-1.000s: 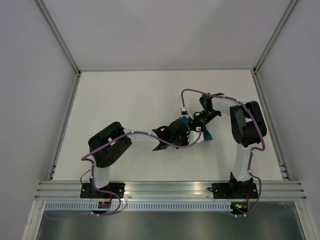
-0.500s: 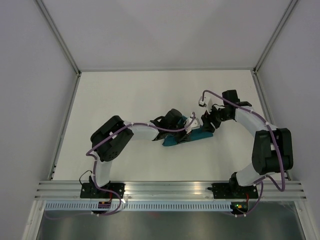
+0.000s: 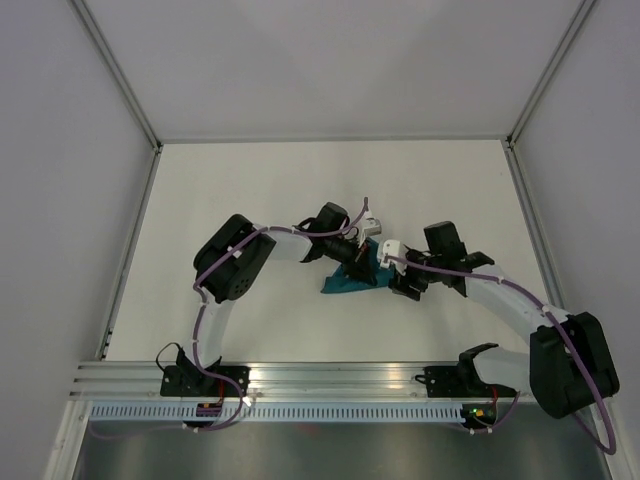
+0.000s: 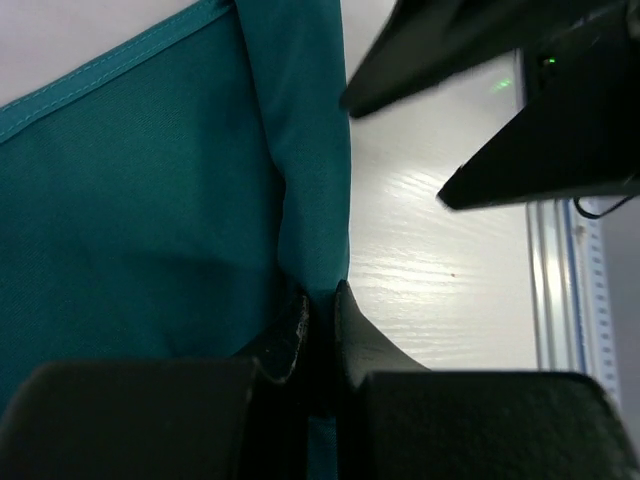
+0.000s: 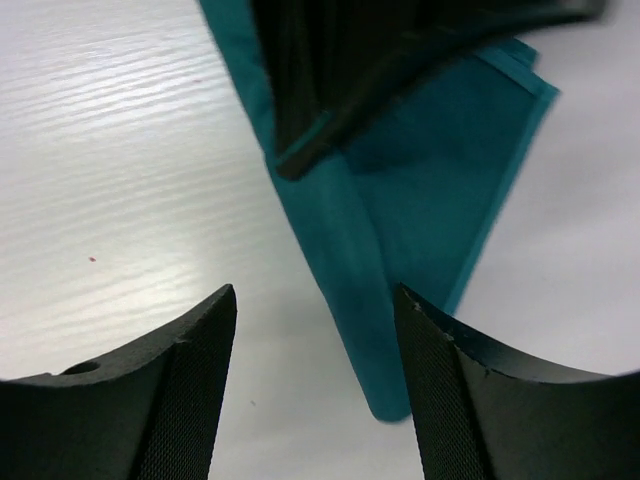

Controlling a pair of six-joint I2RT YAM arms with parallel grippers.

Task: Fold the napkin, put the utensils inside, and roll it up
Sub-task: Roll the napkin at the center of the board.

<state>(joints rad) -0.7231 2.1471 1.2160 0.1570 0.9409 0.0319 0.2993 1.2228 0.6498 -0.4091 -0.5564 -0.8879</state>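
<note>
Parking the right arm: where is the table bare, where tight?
Bare: the far half of the table beyond both arms, and the near strip between the napkin and the front rail. Crowded: the middle, where the left gripper pinches the napkin beside the open right gripper.

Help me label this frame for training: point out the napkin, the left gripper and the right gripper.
napkin (image 5: pixel 445 190), right wrist view, flat folded cloth.
left gripper (image 4: pixel 318 305), left wrist view, between its fingertips.
right gripper (image 5: pixel 312 300), right wrist view, between its fingertips.
</note>
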